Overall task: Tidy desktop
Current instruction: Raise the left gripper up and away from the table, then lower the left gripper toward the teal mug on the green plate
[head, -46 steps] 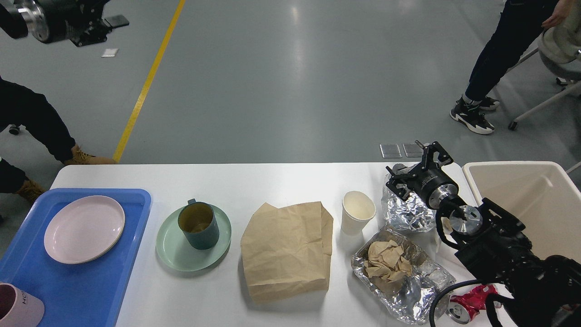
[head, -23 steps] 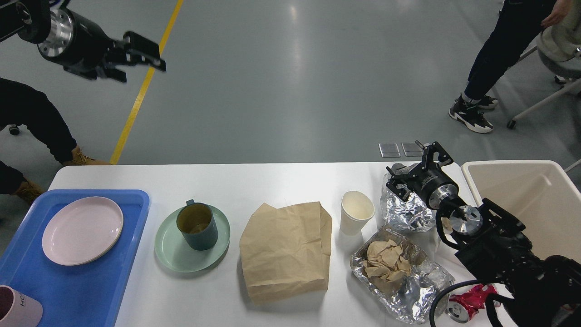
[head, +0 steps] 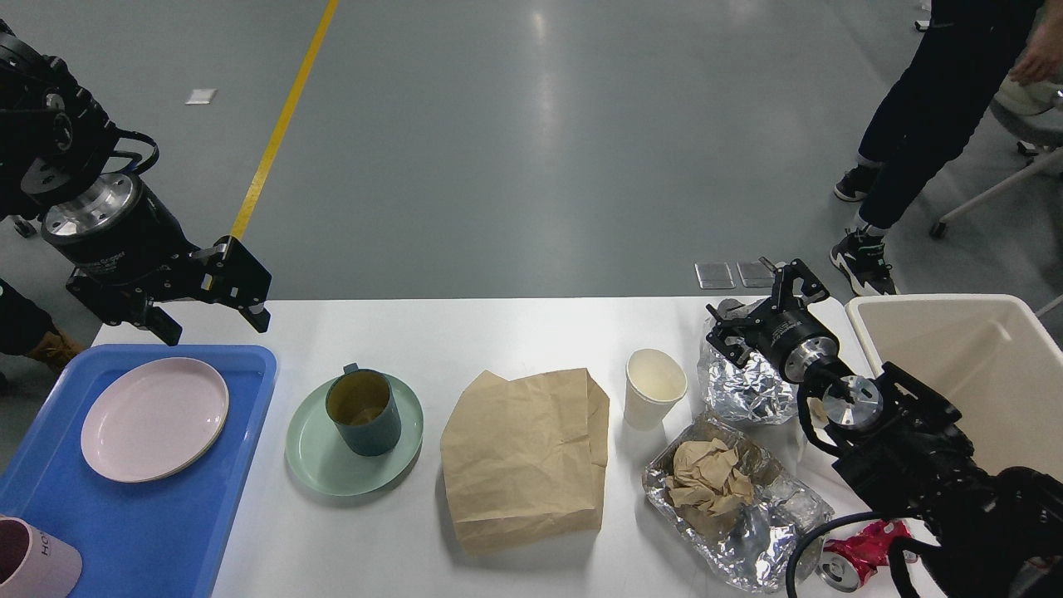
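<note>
The white desktop [head: 515, 332] carries a green plate [head: 320, 457] with a dark green mug [head: 362, 411], a flat brown paper bag [head: 523, 457], a white paper cup [head: 654, 386], a crumpled foil ball [head: 743, 390] and a foil tray [head: 776, 531] with crumpled brown paper [head: 706, 486]. My left gripper [head: 217, 326] hangs open at the far left edge, high above the blue tray's back corner, with nothing between its fingers. Over the foil ball at the far right stands my right gripper [head: 756, 297], open with its fingers spread and holding nothing.
A blue tray [head: 149, 531] at the left holds a pink plate [head: 154, 419] and a pink cup [head: 33, 561]. A beige bin [head: 980, 365] stands at the right edge. A crushed red can [head: 864, 552] lies by my right arm. A person stands beyond, at the right.
My left arm has swung down from the upper left to the table's far left edge, its gripper now over the blue tray's corner. The right arm has not moved. The person at right stepped.
</note>
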Motion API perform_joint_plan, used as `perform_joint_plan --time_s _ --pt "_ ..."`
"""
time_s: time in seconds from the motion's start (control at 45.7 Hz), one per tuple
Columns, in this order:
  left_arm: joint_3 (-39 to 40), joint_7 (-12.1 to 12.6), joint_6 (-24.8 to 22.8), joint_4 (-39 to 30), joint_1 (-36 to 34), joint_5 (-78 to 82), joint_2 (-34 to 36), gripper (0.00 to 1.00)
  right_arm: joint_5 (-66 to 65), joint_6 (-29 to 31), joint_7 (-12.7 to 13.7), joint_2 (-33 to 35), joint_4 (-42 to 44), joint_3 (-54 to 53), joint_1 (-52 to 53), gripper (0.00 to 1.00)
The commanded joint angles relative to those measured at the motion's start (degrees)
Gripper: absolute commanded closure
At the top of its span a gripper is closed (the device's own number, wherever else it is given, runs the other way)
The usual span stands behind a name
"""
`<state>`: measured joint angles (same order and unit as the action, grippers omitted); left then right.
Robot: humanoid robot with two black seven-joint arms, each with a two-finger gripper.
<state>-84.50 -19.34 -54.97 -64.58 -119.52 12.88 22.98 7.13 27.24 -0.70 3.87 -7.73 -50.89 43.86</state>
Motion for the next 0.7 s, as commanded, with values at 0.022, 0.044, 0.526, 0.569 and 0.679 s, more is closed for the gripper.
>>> perform_joint_plan --time_s 0.022,0.044,0.526,0.569,0.679 --pt "-0.5 -0.1 0.0 -2.3 -3.9 0.0 -0.5 0.04 0.0 0.0 0.0 0.0 0.0 0.0 0.0 0.0" --pt "-0.5 -0.1 0.0 -2.3 -4.3 0.0 -0.4 0.04 0.0 0.0 0.0 0.0 0.0 0.0 0.0 0.0" --pt "-2.9 0.3 0.0 -2.7 -21.4 0.1 -2.6 0.04 0.0 0.0 0.0 0.0 0.0 0.0 0.0 0.0" --pt "-3.2 0.3 0.0 -2.7 -23.4 0.0 -3.4 0.04 0.0 0.0 0.0 0.0 0.0 0.0 0.0 0.0" --pt "-3.3 0.5 0.0 -2.7 -29.4 0.1 -4.4 0.04 0.0 0.0 0.0 0.0 0.0 0.0 0.0 0.0"
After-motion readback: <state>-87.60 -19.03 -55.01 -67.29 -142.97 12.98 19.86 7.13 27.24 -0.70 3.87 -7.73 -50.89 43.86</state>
